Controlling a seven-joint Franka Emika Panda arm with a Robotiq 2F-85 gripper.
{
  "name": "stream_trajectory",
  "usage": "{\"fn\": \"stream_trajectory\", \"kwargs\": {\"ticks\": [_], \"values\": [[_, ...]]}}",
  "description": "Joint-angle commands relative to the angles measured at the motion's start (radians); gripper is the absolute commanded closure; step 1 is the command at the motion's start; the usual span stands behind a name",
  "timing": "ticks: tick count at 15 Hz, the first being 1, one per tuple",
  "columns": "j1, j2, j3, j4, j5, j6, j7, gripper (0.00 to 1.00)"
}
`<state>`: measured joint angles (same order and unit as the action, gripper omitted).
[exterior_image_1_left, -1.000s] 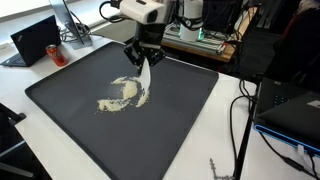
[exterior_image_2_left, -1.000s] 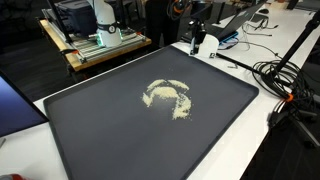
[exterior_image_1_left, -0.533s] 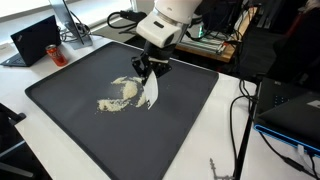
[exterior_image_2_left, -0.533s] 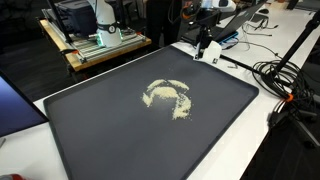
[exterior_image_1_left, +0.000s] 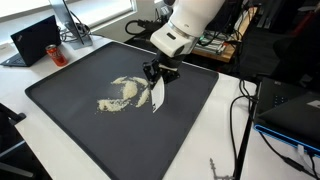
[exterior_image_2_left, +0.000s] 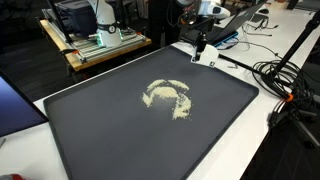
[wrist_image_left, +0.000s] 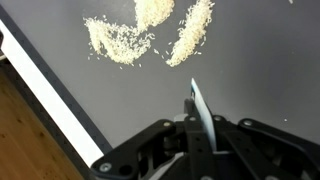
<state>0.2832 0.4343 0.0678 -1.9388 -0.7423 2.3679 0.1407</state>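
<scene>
gripper (exterior_image_1_left: 160, 72) low over a dark mat (exterior_image_1_left: 180, 130), fingers clamped on a thin white blade (exterior_image_1_left: 157, 93), possibly a scraper, blade pointing down, just beside scattered grains (exterior_image_1_left: 122, 95), not touching them in the wrist view

No text, label, brand, number or sign can be read in any view.

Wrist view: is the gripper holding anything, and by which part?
Yes. The gripper holds a thin white scraper by its top end, pinched between the jaws. Its blade points free toward the dark tray, beside the spilled grains.
</scene>
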Motion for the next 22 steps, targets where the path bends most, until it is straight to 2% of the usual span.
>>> {"fn": "stream_trajectory", "kwargs": {"ticks": [1, 4, 7, 9, 12, 16, 19, 22], "values": [[0.002, -0.007, -0.016, -0.074, -0.024, 0.066, 0.129, 0.99], [-0.017, -0.002, -0.016, -0.099, 0.009, 0.168, 0.177, 0.99], [-0.057, -0.006, -0.014, -0.104, 0.070, 0.247, 0.123, 0.99], [-0.119, -0.018, 0.003, -0.117, 0.165, 0.283, 0.022, 0.99], [-0.207, -0.029, 0.034, -0.110, 0.368, 0.286, -0.192, 0.99], [-0.342, -0.060, 0.100, -0.072, 0.624, 0.236, -0.469, 0.99], [-0.414, -0.082, 0.128, -0.035, 0.771, 0.201, -0.605, 0.99], [-0.441, -0.099, 0.104, -0.006, 0.839, 0.162, -0.640, 0.99]]}}
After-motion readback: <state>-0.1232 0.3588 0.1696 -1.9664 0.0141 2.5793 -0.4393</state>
